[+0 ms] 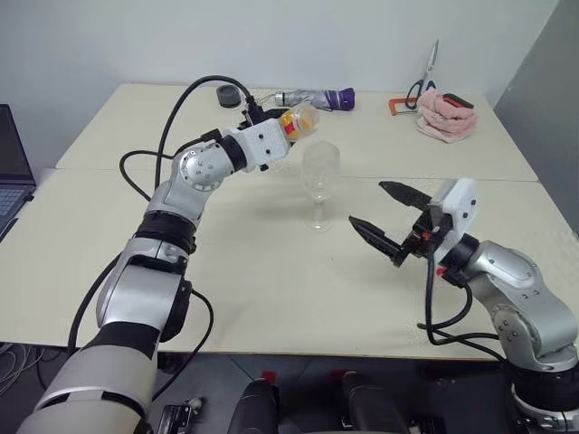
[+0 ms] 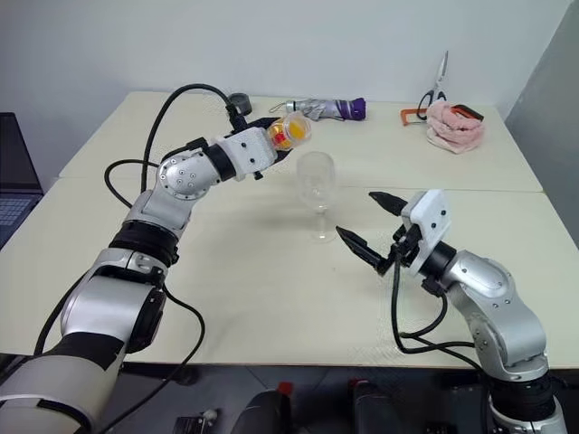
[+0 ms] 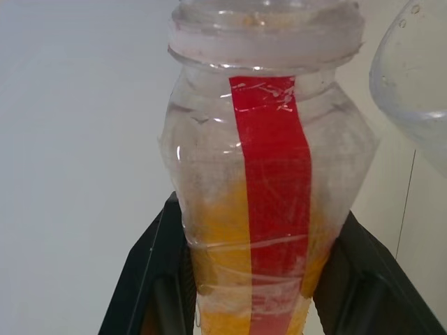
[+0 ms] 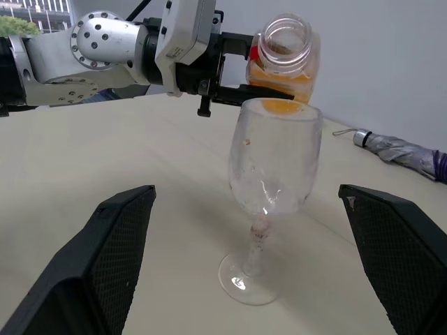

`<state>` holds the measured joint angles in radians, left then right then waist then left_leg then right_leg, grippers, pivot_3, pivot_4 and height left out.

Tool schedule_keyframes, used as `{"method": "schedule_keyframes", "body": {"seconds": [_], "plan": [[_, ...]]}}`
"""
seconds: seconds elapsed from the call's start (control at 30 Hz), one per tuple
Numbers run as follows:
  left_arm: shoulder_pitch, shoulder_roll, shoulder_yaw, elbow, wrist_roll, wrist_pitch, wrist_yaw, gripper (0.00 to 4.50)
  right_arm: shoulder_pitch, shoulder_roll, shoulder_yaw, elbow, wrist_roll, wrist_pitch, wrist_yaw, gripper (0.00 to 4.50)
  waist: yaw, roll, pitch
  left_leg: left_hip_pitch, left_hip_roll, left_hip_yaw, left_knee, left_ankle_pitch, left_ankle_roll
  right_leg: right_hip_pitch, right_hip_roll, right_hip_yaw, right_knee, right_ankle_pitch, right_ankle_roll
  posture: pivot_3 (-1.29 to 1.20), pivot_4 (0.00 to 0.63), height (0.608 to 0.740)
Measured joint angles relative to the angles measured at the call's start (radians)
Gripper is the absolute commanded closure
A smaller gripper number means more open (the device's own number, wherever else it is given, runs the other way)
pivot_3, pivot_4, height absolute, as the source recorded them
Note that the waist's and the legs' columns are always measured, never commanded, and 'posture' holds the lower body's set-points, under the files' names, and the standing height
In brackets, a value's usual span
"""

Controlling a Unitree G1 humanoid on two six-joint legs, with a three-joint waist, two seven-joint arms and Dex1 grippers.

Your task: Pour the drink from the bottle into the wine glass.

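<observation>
Bottle (image 4: 285, 59) tilted, mouth toward wine glass (image 4: 274, 157), clamped in left hand (image 1: 271, 136); right hand (image 1: 391, 217) spread empty.

1. The clear plastic bottle with the red strip (image 3: 269, 209) is cut off at its top and bottom in the left wrist view.
2. The black fingers (image 3: 150, 279) hide its sides.
3. The clear wine glass (image 3: 415, 84) shows just a curved edge there.

Umbrella (image 1: 317, 98), scissors (image 1: 425, 77), pink cloth (image 1: 445, 115) on table (image 1: 90, 271).
</observation>
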<state>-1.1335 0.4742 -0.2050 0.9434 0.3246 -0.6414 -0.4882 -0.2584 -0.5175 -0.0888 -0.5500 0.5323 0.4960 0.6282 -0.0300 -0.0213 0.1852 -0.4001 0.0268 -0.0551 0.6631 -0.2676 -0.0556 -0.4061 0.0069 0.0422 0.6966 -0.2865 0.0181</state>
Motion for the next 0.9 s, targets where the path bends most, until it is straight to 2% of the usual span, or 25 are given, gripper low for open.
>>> {"method": "schedule_keyframes", "body": {"seconds": [0.37,0.9], "plan": [[-0.051,0.005,-0.031,0.065,0.069,-0.068,0.073,2.79,-0.014,-0.096,-0.063,-0.012,0.091,0.038,0.034,0.0,-0.001,0.0,0.0,0.0,0.0,0.001,0.0,0.0,0.0,0.0,0.0,0.0,0.0,0.0,0.0,0.0,0.15,0.74],[-0.096,0.063,-0.12,0.103,0.24,-0.162,0.263,2.79,-0.017,-0.104,-0.075,-0.012,0.096,0.038,0.029,0.0,0.0,0.0,0.0,0.0,0.0,0.001,0.0,0.0,0.0,0.0,0.0,0.0,0.0,0.0,0.0,0.0,0.15,0.74]]}}
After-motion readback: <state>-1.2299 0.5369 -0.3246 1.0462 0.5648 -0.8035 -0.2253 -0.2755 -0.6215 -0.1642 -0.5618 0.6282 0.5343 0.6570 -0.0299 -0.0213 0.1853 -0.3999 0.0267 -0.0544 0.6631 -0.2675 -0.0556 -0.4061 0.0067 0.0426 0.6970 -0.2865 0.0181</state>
